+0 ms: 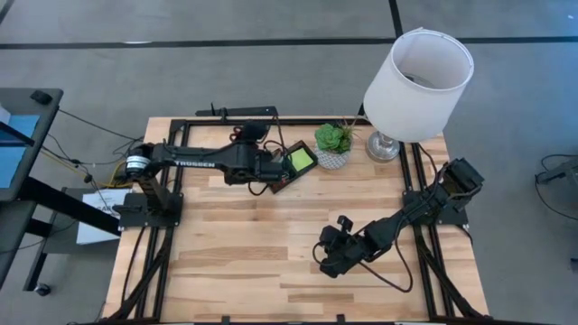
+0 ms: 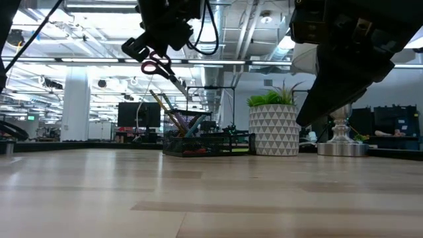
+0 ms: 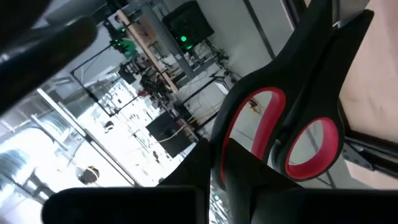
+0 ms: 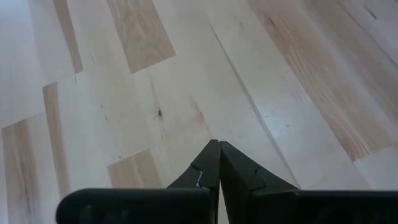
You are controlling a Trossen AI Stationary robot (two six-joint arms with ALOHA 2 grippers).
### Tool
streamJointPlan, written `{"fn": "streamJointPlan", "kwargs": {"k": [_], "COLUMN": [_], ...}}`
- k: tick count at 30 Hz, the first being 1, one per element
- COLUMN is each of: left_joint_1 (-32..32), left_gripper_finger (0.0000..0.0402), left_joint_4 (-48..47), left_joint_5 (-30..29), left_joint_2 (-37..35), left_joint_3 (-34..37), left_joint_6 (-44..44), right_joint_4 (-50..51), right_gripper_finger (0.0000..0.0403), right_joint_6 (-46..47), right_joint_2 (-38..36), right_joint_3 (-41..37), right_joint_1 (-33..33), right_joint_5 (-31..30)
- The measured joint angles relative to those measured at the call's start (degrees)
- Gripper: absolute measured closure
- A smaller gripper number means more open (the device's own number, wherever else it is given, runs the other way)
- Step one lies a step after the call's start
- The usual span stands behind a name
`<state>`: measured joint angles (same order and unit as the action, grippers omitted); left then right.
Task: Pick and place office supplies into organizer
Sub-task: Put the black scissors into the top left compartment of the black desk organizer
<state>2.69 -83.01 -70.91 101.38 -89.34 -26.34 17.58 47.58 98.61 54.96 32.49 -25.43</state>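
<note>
Holding scissors by the red handles, left gripper clamped, above the organizer at the table's far edge. Advice: lower blades-down, steady, into a free compartment. Scissors: black with red-lined loops. Right gripper: closed, empty, over bare wood.

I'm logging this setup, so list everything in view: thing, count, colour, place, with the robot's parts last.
scissors: one, red handles, held in the air above the organizer
organizer: one, black, far side of the table, left of the plant
sticky-note pad: one, lime green, in the organizer
pens: several, colours hard to tell, standing tilted in the organizer
plant: one, green in a white patterned pot, between organizer and lamp
lamp: one, white shade, far right corner
table: one, light wood
left gripper: jaws shut on the scissors, over the organizer
right gripper: jaws shut, empty, over bare wood on the table's right side
</note>
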Motion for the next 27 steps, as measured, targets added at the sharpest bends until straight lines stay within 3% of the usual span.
{"fn": "streamJointPlan", "kwargs": {"k": [12,14,18,20,27], "left_joint_1": [0.82,1.05,2.10,2.60,2.55], "left_gripper_finger": [0.0390,0.0390,0.0390,0.0390,0.0390], "left_joint_4": [1.55,1.52,-2.08,-4.94,-7.05], "left_joint_5": [-0.56,-3.41,-15.10,-17.26,-7.26], "left_joint_2": [-0.02,-0.02,0.02,0.00,-2.79], "left_joint_3": [1.77,3.90,6.43,5.79,-3.30], "left_joint_6": [6.59,6.14,5.17,4.62,11.36], "right_joint_4": [-0.06,-0.07,-0.07,-0.07,-0.04], "right_gripper_finger": [0.0399,0.0399,0.0399,0.0399,0.0399], "right_joint_6": [0.01,0.01,0.01,-0.02,-0.07], "right_joint_2": [0.00,0.00,0.00,0.00,0.00], "right_joint_3": [0.02,0.02,0.02,0.02,0.02], "right_joint_1": [0.04,0.04,0.11,0.12,0.11], "right_joint_5": [0.02,0.02,0.02,0.03,0.04]}}
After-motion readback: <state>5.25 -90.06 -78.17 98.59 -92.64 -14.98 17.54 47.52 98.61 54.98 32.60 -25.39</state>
